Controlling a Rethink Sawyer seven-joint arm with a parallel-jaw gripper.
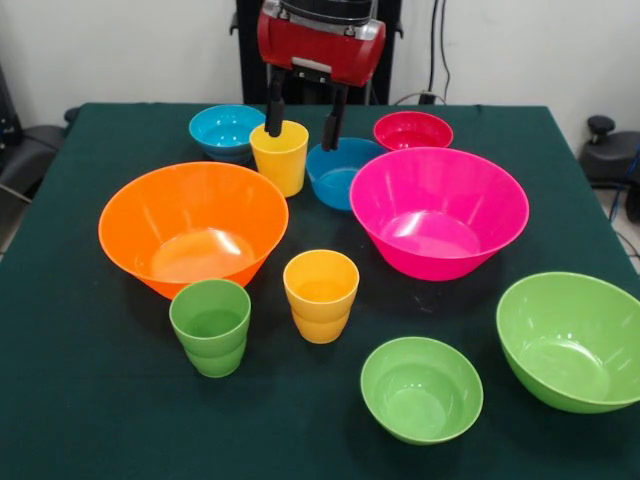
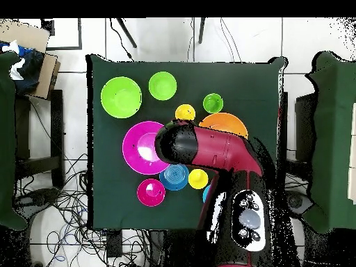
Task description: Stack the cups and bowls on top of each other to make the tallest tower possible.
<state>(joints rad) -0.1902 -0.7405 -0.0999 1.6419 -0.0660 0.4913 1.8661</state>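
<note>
Front view: we see gripper open, both fingers in the air above the cups and bowls. Yellow cup upright between light blue bowl and darker blue bowl.

- Table cover: dark green, plain.
- Large bowls: orange, hot pink, lime green.
- Small bowls: lime green, light blue, darker blue, red-pink.
- Cups: green, orange-yellow, yellow.
- Gripper: red housing, black fingers.
- Arm: red and black.
</note>
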